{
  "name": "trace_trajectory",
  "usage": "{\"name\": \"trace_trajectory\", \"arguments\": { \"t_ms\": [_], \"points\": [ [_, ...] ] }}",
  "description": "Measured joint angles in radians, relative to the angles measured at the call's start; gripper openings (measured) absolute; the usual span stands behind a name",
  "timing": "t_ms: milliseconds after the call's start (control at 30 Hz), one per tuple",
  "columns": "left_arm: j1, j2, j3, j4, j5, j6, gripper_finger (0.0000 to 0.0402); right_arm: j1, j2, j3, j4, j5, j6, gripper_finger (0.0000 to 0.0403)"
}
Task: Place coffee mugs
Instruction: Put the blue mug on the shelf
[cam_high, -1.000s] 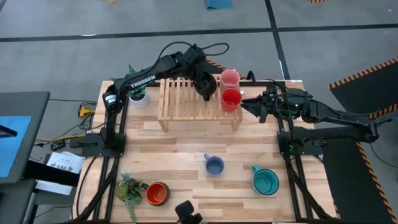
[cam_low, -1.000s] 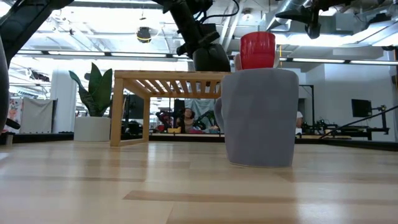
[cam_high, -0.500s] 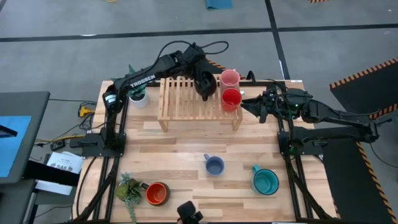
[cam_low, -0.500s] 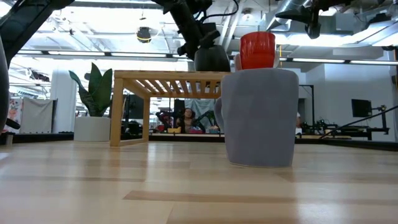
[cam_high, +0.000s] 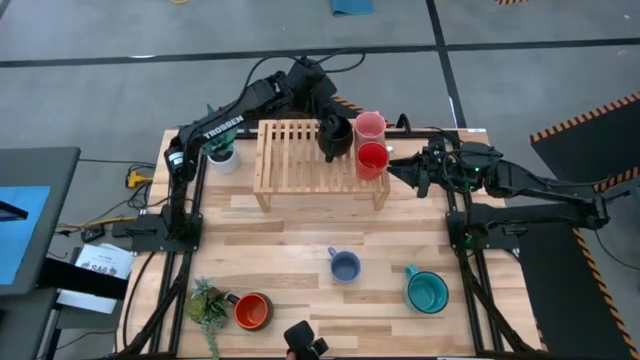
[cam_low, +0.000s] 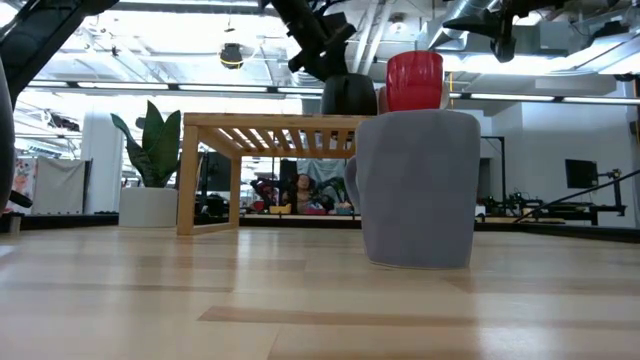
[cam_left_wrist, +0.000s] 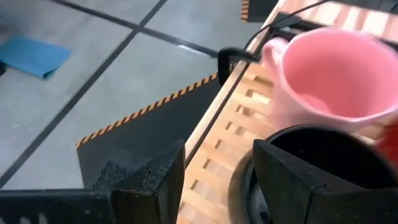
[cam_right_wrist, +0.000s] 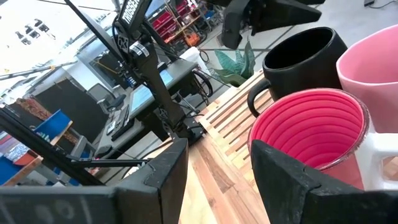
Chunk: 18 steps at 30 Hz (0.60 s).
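Note:
A black mug (cam_high: 339, 137) stands upright on the wooden slatted rack (cam_high: 295, 158), next to the pale pink mug (cam_high: 370, 126) and the red mug (cam_high: 372, 158). My left gripper (cam_high: 327, 117) is open, just above and on the far-left side of the black mug (cam_left_wrist: 314, 163), apart from it. My right gripper (cam_high: 392, 165) is open and level at the rack's right end, facing the red mug (cam_right_wrist: 311, 134). The blue-grey mug (cam_high: 345, 266), the teal mug (cam_high: 427, 291) and the orange-inside mug (cam_high: 252, 311) stand on the table's near part.
A potted plant (cam_high: 222, 151) stands left of the rack, and another (cam_high: 207, 301) is beside the orange-inside mug. The blue-grey mug (cam_low: 415, 190) fills the middle of the low view. Bare tabletop (cam_high: 300, 225) lies between the rack and the near mugs.
My left gripper has come off the black mug, rising and drawing back toward the table's far edge. The mug stays upright on the rack beside the pink and red mugs.

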Motion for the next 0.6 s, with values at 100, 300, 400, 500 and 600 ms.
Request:
{"name": "trace_trajectory", "arguments": {
  "t_ms": [100, 300, 400, 500, 600],
  "points": [
    [0.012, -0.016, 0.01, 0.001, 0.09, -0.014, 0.0174, 0.0, 0.0, 0.0, 0.0, 0.0, 0.0, 0.0202],
    [0.058, -0.115, -0.008, 0.014, 0.344, -0.062, 0.0174, 0.0, 0.0, 0.0, 0.005, 0.0, -0.013, 0.0202],
    [0.074, -0.19, -0.068, 0.029, 0.422, -0.076, 0.0174, 0.0, 0.0, 0.0, 0.005, 0.0, -0.037, 0.0202],
    [0.069, -0.295, -0.183, 0.12, 0.478, -0.103, 0.0174, 0.0, 0.0, 0.0, 0.007, 0.0, -0.045, 0.0202],
    [0.049, -0.437, -0.37, 0.301, 0.501, -0.132, 0.0174, 0.0, 0.0, 0.0, 0.009, 0.0, -0.046, 0.0202]
  ]
}}
